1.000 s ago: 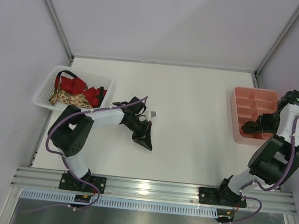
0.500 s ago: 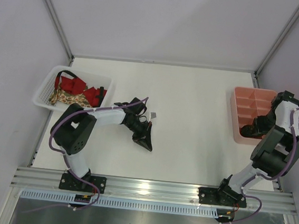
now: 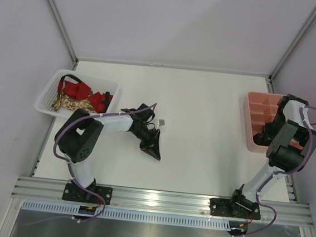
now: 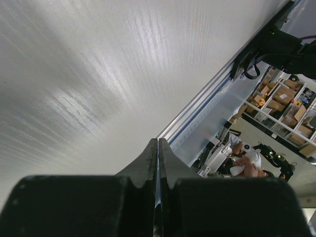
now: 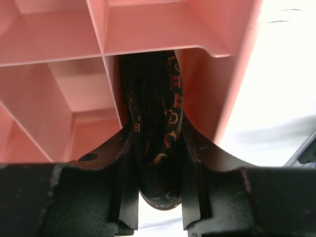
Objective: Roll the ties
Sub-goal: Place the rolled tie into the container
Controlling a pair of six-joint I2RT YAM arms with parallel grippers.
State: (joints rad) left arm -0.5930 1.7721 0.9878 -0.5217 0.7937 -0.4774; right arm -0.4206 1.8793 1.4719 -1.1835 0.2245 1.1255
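My right gripper (image 3: 264, 136) is shut on a rolled dark brown tie with a reddish-gold pattern (image 5: 157, 98). In the right wrist view the gripper (image 5: 157, 129) holds the roll in a near compartment of the pink tray (image 5: 59, 89), against the divider wall. My left gripper (image 3: 155, 151) rests low over the table near the middle; its jaws are pressed together with nothing between them (image 4: 158, 148). A red tie (image 3: 97, 99) and a beige floral tie (image 3: 72, 105) lie loose in the white basket (image 3: 48, 88) at the left.
The pink tray (image 3: 254, 102) stands at the right edge, with several compartments. A small grey square (image 3: 162, 120) is part of my left gripper's wrist mount. The metal rail (image 3: 161, 198) runs along the near edge.
My right arm's wrist has swung back and left over the pink tray, with the tie roll still at the near compartment. My left arm has not moved.
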